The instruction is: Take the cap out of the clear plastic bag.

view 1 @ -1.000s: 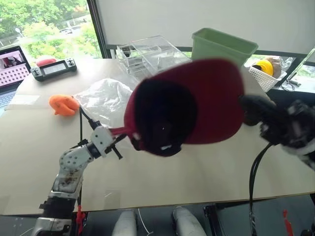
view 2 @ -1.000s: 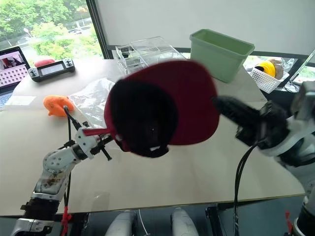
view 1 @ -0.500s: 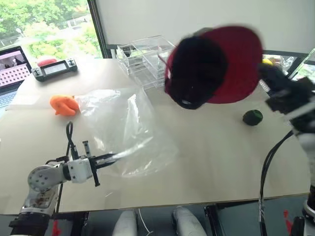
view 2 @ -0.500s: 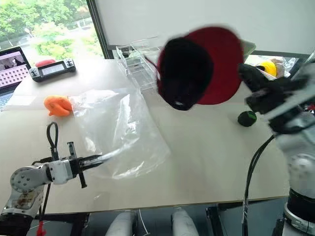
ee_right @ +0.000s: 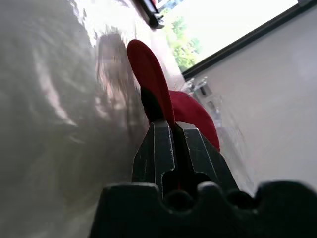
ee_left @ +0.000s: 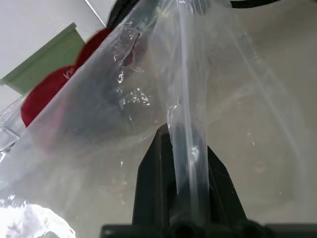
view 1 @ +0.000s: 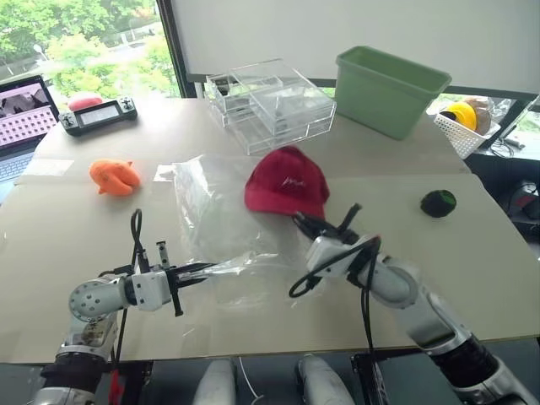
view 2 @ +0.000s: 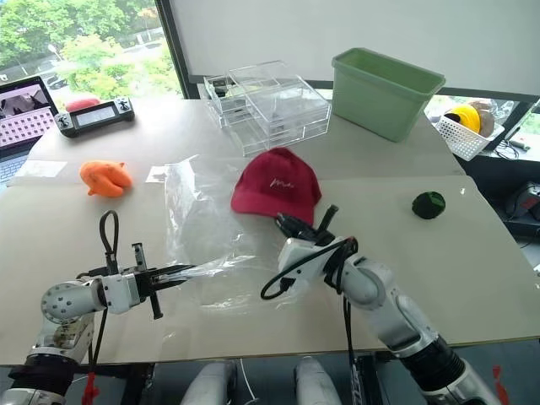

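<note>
Left hand clamped on clear plastic bag; right hand pinching cap brim, cap outside bag.

Closed black fingers pinch the red cap's brim.

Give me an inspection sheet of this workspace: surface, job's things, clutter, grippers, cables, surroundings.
Surface: beige table, bare along its near edge.
Job's things: red cap out of the clear plastic bag, resting upright on the table at the bag's far edge; bag's near edge is held up off the table.
Clutter: orange toy, clear drawer box, green bin, dark green ball, handheld game console.
Grippers: left gripper shut on the bag's near edge; right gripper shut on the cap's brim.
Cables: black loops on both forearms.
Surroundings: laptop, window, white basket.
</note>
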Controlling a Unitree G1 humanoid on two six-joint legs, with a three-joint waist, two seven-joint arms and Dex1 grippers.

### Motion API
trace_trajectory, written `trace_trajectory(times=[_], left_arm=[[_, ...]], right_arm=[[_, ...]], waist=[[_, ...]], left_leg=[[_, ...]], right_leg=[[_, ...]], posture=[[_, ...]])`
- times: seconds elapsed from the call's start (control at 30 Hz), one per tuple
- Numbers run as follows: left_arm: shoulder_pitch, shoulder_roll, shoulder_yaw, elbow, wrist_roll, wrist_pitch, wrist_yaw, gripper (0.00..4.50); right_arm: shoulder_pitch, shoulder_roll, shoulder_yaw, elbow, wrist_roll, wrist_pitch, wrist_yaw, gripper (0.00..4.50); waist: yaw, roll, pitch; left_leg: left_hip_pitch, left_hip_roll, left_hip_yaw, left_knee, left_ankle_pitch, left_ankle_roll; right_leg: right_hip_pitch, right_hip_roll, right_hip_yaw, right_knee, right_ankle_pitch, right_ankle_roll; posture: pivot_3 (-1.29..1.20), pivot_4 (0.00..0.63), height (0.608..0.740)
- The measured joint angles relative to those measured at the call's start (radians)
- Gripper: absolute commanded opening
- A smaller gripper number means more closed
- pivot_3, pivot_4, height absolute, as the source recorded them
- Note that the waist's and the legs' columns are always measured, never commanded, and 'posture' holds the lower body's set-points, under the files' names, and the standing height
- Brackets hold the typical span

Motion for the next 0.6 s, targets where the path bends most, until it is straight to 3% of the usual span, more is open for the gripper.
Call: trace_trajectory(times=[0.27, 0.37, 0.47, 0.6], left_arm=[[-0.060, -0.017, -0.006, 0.097, 0.115, -0.001, 0.096, 0.00], [-0.047, -0.017, -0.015, 0.096, 0.120, -0.001, 0.103, 0.00], [-0.013, -0.015, -0.022, 0.092, 0.119, -0.001, 0.104, 0.76], [0.013, -0.001, -0.037, 0.056, 0.098, 0.013, 0.086, 2.19]], right_arm=[[0.101, 0.041, -0.006, 0.010, 0.095, 0.114, 0.186, 0.04], [0.111, 0.080, -0.024, 0.025, 0.132, 0.166, 0.209, 0.91], [0.121, 0.106, -0.045, 0.058, 0.174, 0.230, 0.232, 1.93], [0.118, 0.117, -0.078, 0.054, 0.208, 0.271, 0.254, 3.31]], waist=[[-0.003, -0.002, -0.001], [-0.002, -0.002, -0.001], [-0.001, -0.002, -0.001], [0.000, -0.003, -0.002]], left_leg=[[0.007, 0.000, -0.001, -0.001, 0.000, 0.000], [0.013, 0.000, -0.001, -0.002, 0.000, 0.000], [0.013, 0.000, -0.001, -0.002, 0.000, 0.000], [0.013, 0.000, -0.001, -0.002, 0.000, 0.000]], right_leg=[[0.008, 0.000, -0.001, -0.001, -0.003, 0.004], [0.013, 0.000, -0.001, -0.002, -0.004, 0.005], [0.013, 0.000, -0.001, -0.002, -0.004, 0.005], [0.014, 0.000, -0.002, -0.002, -0.004, 0.005]], posture=[[0.00, 0.150, 0.735], [0.00, 0.150, 0.735], [0.00, 0.150, 0.735], [0.00, 0.150, 0.735]])
